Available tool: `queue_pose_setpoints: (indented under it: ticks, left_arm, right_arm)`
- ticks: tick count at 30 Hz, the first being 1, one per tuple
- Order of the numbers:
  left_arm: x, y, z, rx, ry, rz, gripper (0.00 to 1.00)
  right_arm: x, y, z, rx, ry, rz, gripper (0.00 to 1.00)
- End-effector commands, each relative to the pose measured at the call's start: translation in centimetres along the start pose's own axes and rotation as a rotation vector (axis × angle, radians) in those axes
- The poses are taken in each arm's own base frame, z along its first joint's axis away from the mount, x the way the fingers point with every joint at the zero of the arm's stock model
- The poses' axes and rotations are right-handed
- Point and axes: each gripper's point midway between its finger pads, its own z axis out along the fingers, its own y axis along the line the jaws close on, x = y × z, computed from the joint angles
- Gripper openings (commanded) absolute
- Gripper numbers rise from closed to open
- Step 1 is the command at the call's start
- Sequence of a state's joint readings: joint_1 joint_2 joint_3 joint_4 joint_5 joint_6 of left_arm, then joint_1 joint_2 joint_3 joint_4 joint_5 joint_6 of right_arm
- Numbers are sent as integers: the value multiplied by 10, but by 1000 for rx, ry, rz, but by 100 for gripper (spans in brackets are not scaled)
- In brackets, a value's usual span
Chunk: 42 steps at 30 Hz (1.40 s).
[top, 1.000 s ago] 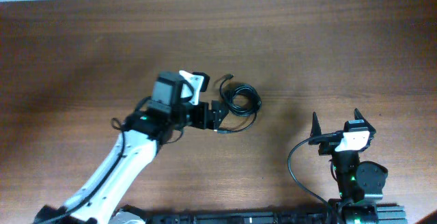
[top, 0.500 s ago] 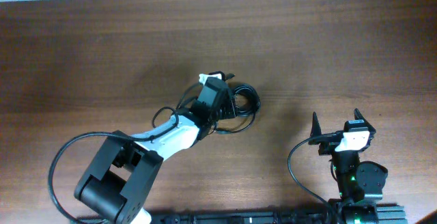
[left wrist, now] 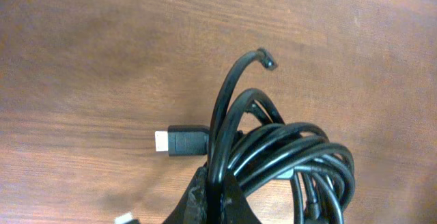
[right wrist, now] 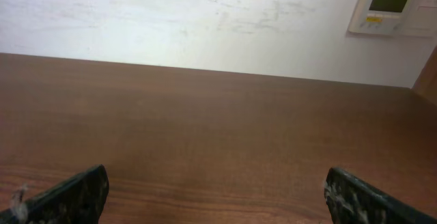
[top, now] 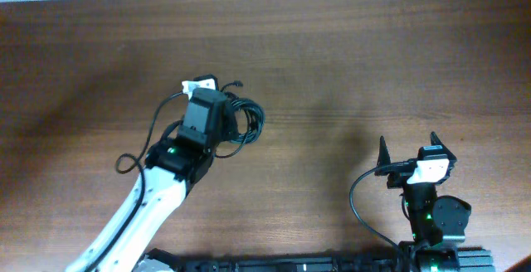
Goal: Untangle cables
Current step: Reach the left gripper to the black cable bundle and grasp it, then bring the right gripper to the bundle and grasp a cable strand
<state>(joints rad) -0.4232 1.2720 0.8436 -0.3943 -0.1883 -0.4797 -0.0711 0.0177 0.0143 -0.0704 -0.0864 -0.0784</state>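
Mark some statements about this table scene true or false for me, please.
1. The left gripper is shut on the cables. True.
2. The right gripper holds a cable. False: it is open and empty.
3. The cables are coiled together. True.
4. The cables lie beside the right gripper. False: they are at the left gripper, far from the right.
5. A plug sticks out from the cables. True.

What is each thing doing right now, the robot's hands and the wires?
cables: coiled in one tangled bundle, pinched by the left gripper
left gripper: shut on the cables
right gripper: open, holding nothing
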Motion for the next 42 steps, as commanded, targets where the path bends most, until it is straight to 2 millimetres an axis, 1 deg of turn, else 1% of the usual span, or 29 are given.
queue_pose_setpoints:
  ticks: [1, 3, 5, 6, 7, 8, 9, 10, 12, 14, 16, 18, 20, 22, 24, 25, 26, 27, 28, 30, 32, 33, 34, 35, 36, 38, 39, 40, 42]
  left_arm:
    - [-7, 5, -26, 0, -34, 178, 0]
    - [8, 9, -27, -6, 32, 190, 0]
    - [20, 0, -27, 60, 84, 193, 0]
    - [23, -4, -28, 84, 99, 192, 0]
    - [25, -5, -28, 91, 107, 192, 0]
    - [25, -5, -28, 91, 106, 192, 0]
    - [25, -5, -28, 91, 107, 191, 0]
    - [25, -6, -28, 96, 108, 192, 0]
    - [30, -16, -30, 160, 132, 210, 0]
    - [32, -19, -31, 180, 138, 226, 0]
    - [32, -19, -31, 181, 138, 226, 0]
    - [32, -19, -31, 181, 138, 226, 0]
    - [32, -19, -31, 180, 138, 226, 0]
    - [32, -19, -31, 181, 138, 226, 0]
    - [32, -19, -31, 180, 138, 227, 0]
    - [32, -19, -31, 180, 138, 227, 0]
    - [32, -19, -31, 181, 137, 227, 0]
    - [32, -19, -31, 180, 138, 226, 0]
    - [32, -19, -31, 181, 138, 227, 0]
    - [32, -20, -31, 186, 137, 226, 0]
    - [33, -35, -34, 273, 144, 222, 0]
    - [34, -42, -37, 312, 151, 220, 0]
    - [36, -44, -38, 330, 160, 220, 0]
    - [38, -48, -39, 354, 169, 219, 0]
    - [39, -50, -40, 367, 175, 219, 0]
    - [39, -50, -40, 368, 175, 219, 0]
    - [39, -50, -40, 371, 176, 218, 0]
    - [39, -51, -40, 371, 176, 214, 0]
    - [40, -50, -40, 367, 182, 201, 0]
  right_arm:
    - [3, 0, 0, 3, 5, 4, 99]
    - [3, 0, 0, 3, 4, 4, 99]
    - [3, 3, 0, -15, 3, 36, 99]
    - [3, 4, 0, -21, 3, 113, 99]
    - [3, 4, 0, -21, 5, 279, 99]
    - [2, 9, 0, -48, 14, 569, 99]
    - [-2, 31, -2, -177, 48, 790, 99]
    - [-5, 43, -5, -251, 67, 812, 99]
    - [-6, 51, -7, -300, 83, 809, 99]
    - [-8, 55, -9, -328, 73, 719, 98]
    - [-25, 64, -16, -395, 35, 584, 98]
    - [-39, 63, -19, -391, 50, 562, 98]
    - [-51, 65, -18, -405, 86, 497, 99]
    - [-60, 66, -9, -406, 160, 501, 98]
    - [-65, 78, -1, -487, 251, 475, 98]
    - [-64, 91, 5, -575, 334, 509, 98]
    - [-58, 112, 5, -724, 417, 557, 99]
    - [-54, 119, 7, -780, 458, 599, 99]
    - [-43, 124, 12, -807, 536, 692, 99]
    - [-33, 137, 16, -895, 601, 743, 99]
    - [-17, 166, 21, -1011, 662, 725, 98]
    - [-7, 194, 19, -1104, 687, 681, 92]
    - [-4, 208, 17, -1153, 686, 653, 87]
    - [2, 229, 16, -1201, 671, 604, 74]
    - [13, 241, 19, -1179, 683, 581, 67]
    - [22, 252, 19, -1164, 692, 557, 58]
    - [20, 257, 20, -1158, 674, 539, 50]
    - [18, 259, 20, -1166, 659, 531, 38]
    - [18, 261, 19, -1166, 659, 527, 20]
